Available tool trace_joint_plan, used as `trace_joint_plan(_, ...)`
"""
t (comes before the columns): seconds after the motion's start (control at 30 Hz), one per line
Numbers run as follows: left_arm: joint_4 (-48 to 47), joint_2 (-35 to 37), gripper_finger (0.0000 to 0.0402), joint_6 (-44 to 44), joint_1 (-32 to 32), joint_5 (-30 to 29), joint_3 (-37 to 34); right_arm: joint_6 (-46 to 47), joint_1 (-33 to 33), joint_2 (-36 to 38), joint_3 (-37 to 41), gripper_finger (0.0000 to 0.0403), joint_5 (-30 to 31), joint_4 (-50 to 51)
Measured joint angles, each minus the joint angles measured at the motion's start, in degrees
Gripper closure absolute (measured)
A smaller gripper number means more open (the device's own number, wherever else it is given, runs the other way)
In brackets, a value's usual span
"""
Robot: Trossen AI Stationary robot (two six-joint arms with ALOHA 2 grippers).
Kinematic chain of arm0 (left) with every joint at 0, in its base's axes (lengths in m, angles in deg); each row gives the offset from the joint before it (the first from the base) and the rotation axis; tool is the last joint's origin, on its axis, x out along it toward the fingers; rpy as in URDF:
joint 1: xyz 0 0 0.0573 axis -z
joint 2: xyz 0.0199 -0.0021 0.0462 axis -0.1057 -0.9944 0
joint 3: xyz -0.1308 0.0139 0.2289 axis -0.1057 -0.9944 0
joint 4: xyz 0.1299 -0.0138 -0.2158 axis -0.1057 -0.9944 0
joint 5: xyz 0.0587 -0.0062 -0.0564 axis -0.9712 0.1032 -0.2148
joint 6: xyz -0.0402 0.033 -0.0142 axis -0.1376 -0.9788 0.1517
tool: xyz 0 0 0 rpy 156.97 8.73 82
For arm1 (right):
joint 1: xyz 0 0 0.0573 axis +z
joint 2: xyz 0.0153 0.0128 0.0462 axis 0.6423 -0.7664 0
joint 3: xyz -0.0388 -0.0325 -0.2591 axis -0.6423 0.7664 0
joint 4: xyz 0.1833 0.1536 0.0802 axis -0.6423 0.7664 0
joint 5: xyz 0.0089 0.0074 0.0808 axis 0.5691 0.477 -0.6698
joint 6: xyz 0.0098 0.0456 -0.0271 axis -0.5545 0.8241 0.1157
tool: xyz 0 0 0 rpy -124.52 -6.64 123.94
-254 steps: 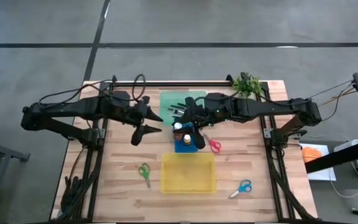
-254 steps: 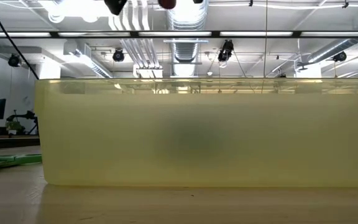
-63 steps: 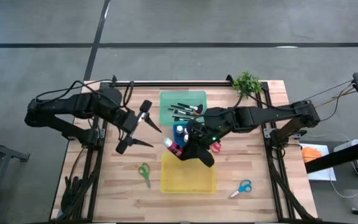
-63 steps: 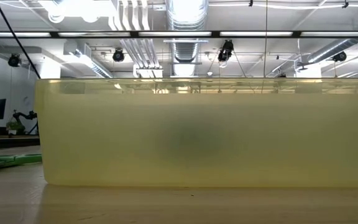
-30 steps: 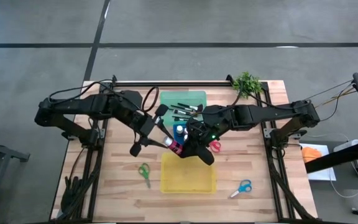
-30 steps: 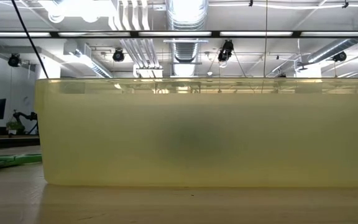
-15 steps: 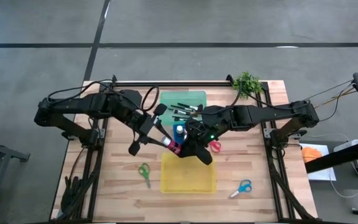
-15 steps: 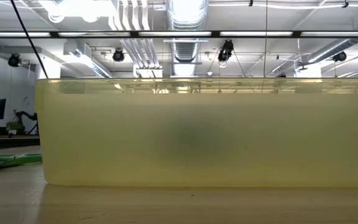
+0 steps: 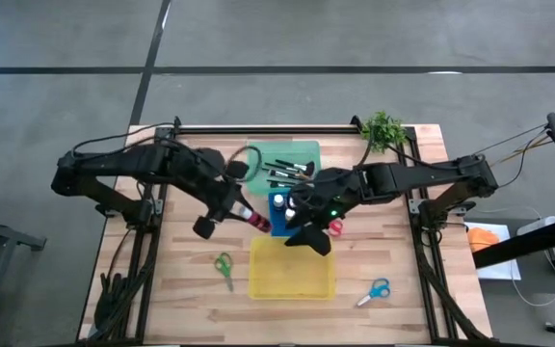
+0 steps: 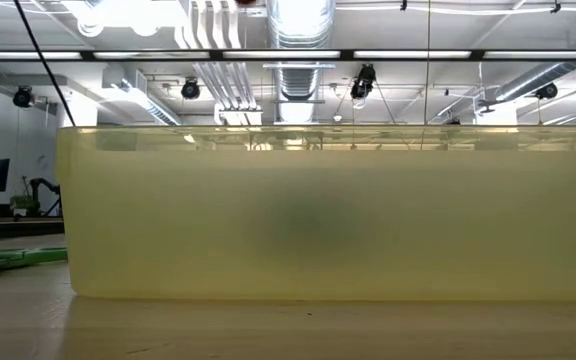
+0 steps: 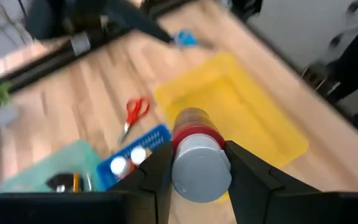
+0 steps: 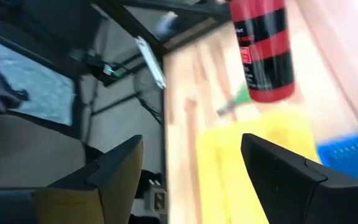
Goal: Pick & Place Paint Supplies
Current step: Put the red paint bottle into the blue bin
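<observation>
Overhead camera looks straight down; table-level one faces yellow tray (image 10: 318, 215)

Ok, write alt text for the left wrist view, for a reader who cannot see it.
The left gripper clamps a red paint bottle by its white-capped end. Below it lie a wooden table, a yellow tray, a blue tray holding capped bottles, and red scissors.
</observation>
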Motion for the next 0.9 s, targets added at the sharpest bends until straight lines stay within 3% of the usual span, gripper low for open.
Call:
trace_joint_plan(0.23, -7.8, -9.8, 0.0281, -2.1, 0.0, -6.2, 3.9, 0.5, 1.3, 3.2, 0.0, 0.0133, 4.2, 12.3)
trace_joint_plan(0.6, -21.5, -27.2, 0.0281, -5.4, -0.1, -10.5, 22.1, 3.8, 6.2, 10.6, 0.3, 0.0133, 13.7, 26.4)
trace_joint_plan(0.9, -23.1, -35.0, 0.0281, -5.8, -1.1, -11.8, 25.3, 9.6, 12.8, 18.5, 5.1, 0.0133, 20.8, 31.0)
